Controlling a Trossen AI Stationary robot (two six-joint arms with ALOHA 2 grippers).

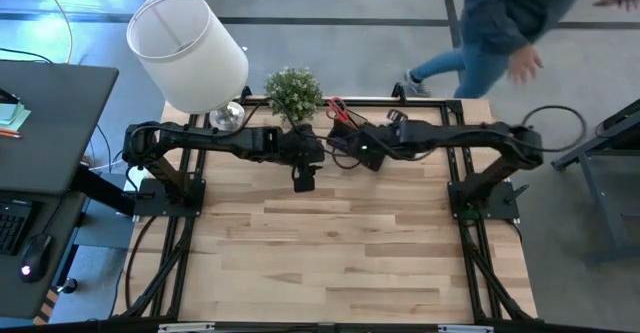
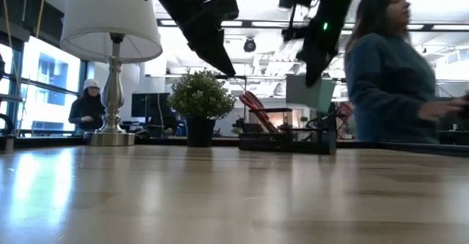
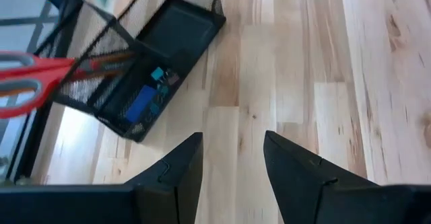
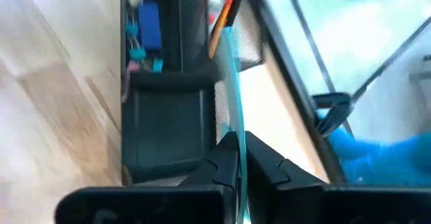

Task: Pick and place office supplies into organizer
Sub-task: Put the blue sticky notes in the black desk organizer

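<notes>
Organizer (image 3: 145,62) status, working from the near edge of the tabletop (image 1: 350,253) outward. You have bare wood across the whole near and middle stretch; no loose supplies show on it in the high or low view.

Left hand (image 3: 232,160): it hovers over empty wood just short of the organizer, fingers parted, nothing between them. Treat this arm as waiting.

Right hand (image 4: 237,158): fingers pinched together on the edge of the mint-green sticky-note pad (image 4: 232,83). In the low view the pad (image 2: 311,91) hangs above the organizer's right end, clear of the mesh. So the pad is lifted and carried over the tray, not yet released.

Organizer sits at the far edge of the tabletop, just beside the potted plant (image 1: 294,91). Already inside, as far as you can see:
- red-handled scissors (image 3: 30,83), handles sticking out above the mesh cup section
- at least one orange pencil (image 4: 219,29) leaning in the same section
- a blue piece (image 3: 141,103) and some small teal bits in a shallow compartment; what they are you cannot tell

The large flat compartment (image 4: 168,126) looks empty and is the likely spot for the pad.

Judgement: the task is close to finished. Remaining: lower the pad, let go, withdraw. Whether pens or the purple piece are stowed, the pictures do not settle.

A lamp (image 1: 190,48) at the far left corner of the tabletop and, beyond it, a person (image 1: 500,23) walking past.
</notes>
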